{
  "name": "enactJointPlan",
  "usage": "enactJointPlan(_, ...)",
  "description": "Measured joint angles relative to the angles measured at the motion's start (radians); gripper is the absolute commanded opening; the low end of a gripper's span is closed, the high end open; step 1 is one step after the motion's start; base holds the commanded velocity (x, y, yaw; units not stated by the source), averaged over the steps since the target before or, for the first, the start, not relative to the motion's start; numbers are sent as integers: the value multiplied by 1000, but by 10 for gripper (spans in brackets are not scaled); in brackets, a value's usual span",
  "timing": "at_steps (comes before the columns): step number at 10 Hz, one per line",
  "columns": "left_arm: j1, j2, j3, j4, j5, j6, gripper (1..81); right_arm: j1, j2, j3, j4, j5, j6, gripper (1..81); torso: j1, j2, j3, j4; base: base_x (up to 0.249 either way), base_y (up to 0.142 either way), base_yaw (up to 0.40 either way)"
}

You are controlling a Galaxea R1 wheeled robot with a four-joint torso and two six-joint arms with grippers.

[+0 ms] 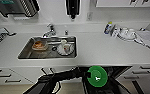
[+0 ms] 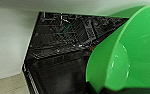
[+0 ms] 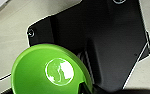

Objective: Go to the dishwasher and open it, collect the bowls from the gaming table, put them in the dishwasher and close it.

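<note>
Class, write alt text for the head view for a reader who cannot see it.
A robot arm holds a lime-green bowl over the open dishwasher below a white counter. On the counter, a steel sink holds a brownish dish and a white cup.

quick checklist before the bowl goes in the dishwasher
1. Dishwasher open: ok, dark interior exposed.
2. Green bowl above the opening: ok, it hangs over the dark cavity, below the counter edge.
3. Wire rack in reach: ok, it lies close behind the bowl in the left wrist view.
4. Free slot under the bowl: cannot tell, the bowl hides it.
5. Grip secure: cannot tell.
6. Second bowl's place: cannot tell.
</note>
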Motion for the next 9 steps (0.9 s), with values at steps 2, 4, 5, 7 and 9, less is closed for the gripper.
enactJointPlan(2,0,6,115,-1,-7,0,10,0,17,-10,-1,0,0,10,0,0,0,0,0,0,0)
enactJointPlan(4,-5,7,163,-1,-16,0,10,0,17,-15,-1,0,0,10,0,0,0,0,0,0,0)
enactJointPlan(5,-5,4,163,-1,-18,0,10,0,17,-15,-1,0,0,10,0,0,0,0,0,0,0)
enactJointPlan(7,-5,3,138,-1,-22,0,10,0,19,-16,-1,0,0,10,0,0,0,0,0,0,0)
enactJointPlan(9,-6,1,145,2,-46,-5,811,0,23,-16,-1,0,0,10,0,0,0,0,0,0,0)
